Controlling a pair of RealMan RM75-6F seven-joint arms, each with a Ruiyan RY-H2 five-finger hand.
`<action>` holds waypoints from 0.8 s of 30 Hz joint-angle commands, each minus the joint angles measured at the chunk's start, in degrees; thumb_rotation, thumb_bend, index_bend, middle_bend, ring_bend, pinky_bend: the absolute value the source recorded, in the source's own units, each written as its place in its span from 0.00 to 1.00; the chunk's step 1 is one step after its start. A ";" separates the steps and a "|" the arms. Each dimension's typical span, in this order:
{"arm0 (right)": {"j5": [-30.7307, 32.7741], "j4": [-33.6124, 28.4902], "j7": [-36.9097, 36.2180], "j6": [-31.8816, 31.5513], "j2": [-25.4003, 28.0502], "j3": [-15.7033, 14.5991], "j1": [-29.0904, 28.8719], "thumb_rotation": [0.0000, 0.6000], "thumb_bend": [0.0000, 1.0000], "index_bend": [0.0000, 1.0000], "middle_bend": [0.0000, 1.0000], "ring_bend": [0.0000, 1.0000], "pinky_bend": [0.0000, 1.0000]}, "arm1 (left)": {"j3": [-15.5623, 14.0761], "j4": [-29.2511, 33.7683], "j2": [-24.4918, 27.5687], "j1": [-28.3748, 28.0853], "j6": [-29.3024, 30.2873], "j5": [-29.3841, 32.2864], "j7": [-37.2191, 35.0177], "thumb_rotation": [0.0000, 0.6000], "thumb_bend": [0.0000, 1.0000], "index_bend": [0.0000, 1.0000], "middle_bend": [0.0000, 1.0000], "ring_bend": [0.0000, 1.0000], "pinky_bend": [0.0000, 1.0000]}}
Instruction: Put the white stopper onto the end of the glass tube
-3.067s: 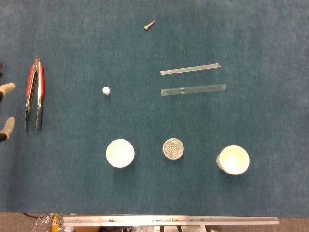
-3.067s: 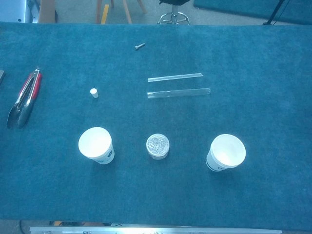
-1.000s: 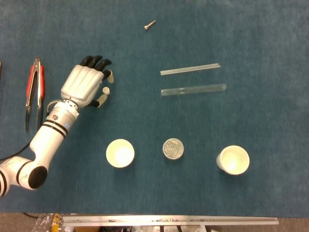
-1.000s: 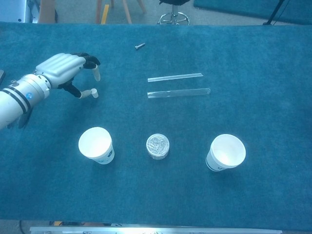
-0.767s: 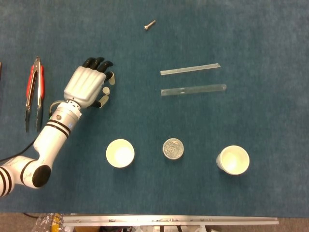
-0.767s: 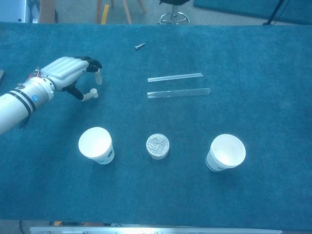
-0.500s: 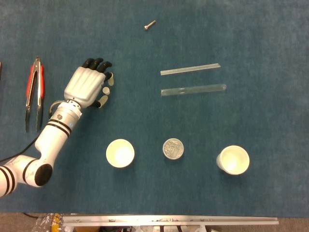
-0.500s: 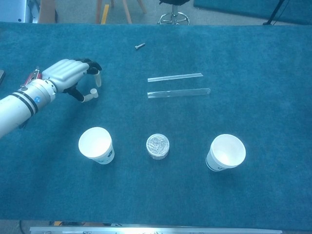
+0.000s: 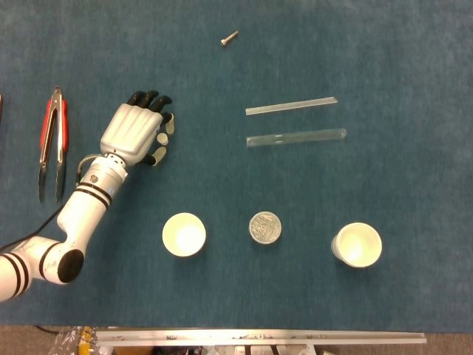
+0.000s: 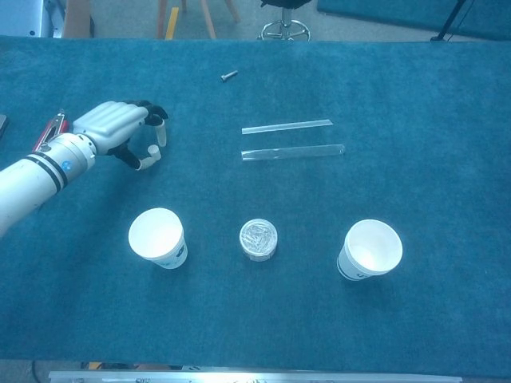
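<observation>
— White stopper sits on the blue cloth at left, well apart from the glass tube. It looks tiny, light and stiff; I'd pinch its sides.

— And the left hand?

— Curled over it, fingertips flanking it with a narrow gap; I can't tell whether they grip. Right hand isn't visible.

— Views differ?

— The chest view shows the stopper between the fingertips; overhead, it shows there too.
</observation>
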State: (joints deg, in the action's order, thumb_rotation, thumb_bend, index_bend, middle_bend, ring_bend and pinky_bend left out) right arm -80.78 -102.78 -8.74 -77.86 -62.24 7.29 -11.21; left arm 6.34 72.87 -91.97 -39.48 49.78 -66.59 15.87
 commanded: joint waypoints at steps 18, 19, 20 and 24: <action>0.55 0.32 -0.03 -0.16 -0.20 0.09 0.30 1.00 0.25 0.25 0.07 0.00 0.14 | -0.22 -1.76 -0.54 -0.51 -0.49 -0.38 -0.57 1.00 0.30 0.44 0.17 0.08 0.06; 0.57 0.30 -0.04 -0.19 -0.17 0.07 0.36 1.00 0.25 0.25 0.07 0.00 0.14 | -0.21 -1.82 -0.56 -0.55 -0.54 -0.35 -0.56 1.00 0.30 0.44 0.17 0.08 0.06; 0.56 0.30 -0.07 -0.25 -0.15 0.08 0.39 1.00 0.25 0.25 0.07 0.00 0.14 | -0.21 -1.89 -0.59 -0.56 -0.54 -0.35 -0.55 1.00 0.30 0.44 0.17 0.08 0.06; 0.61 0.28 -0.06 -0.36 -0.08 0.09 0.51 1.00 0.25 0.25 0.07 0.00 0.14 | -0.26 -2.10 -0.67 -0.62 -0.47 -0.45 -0.41 1.00 0.30 0.45 0.17 0.08 0.06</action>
State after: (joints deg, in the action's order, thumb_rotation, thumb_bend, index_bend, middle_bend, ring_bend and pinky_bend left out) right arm -80.16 -102.49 -8.78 -78.23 -62.32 7.38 -10.69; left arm 6.07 70.78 -92.64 -40.09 49.30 -67.03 15.45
